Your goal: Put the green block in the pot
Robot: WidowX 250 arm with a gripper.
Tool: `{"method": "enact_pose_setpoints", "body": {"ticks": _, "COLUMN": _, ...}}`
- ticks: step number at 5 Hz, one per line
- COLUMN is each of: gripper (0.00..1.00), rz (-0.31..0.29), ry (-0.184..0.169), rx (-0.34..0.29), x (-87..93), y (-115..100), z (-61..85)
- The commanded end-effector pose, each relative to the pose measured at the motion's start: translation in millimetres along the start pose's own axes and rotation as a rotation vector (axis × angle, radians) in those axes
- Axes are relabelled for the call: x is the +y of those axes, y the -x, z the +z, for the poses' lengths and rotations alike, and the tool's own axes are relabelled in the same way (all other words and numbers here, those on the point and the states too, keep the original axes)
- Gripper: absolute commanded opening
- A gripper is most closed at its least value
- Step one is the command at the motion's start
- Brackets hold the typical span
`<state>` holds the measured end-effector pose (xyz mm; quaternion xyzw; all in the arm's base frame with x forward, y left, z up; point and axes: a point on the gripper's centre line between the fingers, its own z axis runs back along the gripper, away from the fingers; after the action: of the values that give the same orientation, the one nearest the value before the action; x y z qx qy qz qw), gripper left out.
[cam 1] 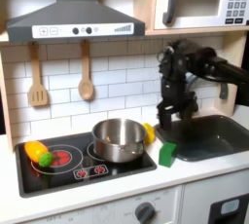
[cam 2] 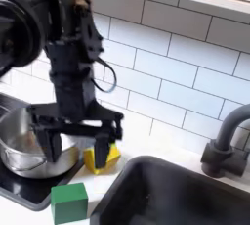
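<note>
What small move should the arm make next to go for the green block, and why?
Probably lower straight toward the green block. The gripper hangs open above it, empty; the block sits untouched on the counter between the pot and the sink. The yellow toy piece sits close, so aim carefully.

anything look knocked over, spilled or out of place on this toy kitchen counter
Nothing stands out. The pot sits upright on the stove, the green block rests flat on the counter beside the sink, and the open tool hangs above the counter holding nothing.
</note>
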<state>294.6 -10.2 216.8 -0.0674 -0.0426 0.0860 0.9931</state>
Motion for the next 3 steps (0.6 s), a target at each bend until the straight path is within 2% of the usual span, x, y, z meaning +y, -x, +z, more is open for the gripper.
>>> {"method": "enact_pose_setpoints", "body": {"ticks": 1, "gripper": 1.0, "rz": -0.116, "ry": -0.026, "rx": 0.054, "x": -7.3, "y": 34.2, "z": 1.1}}
{"method": "enact_pose_setpoints", "body": {"ticks": 3, "gripper": 1.0, "rz": -0.162, "ry": -0.06, "rx": 0.085, "x": 5.9, "y": 64.2, "z": 2.6}}
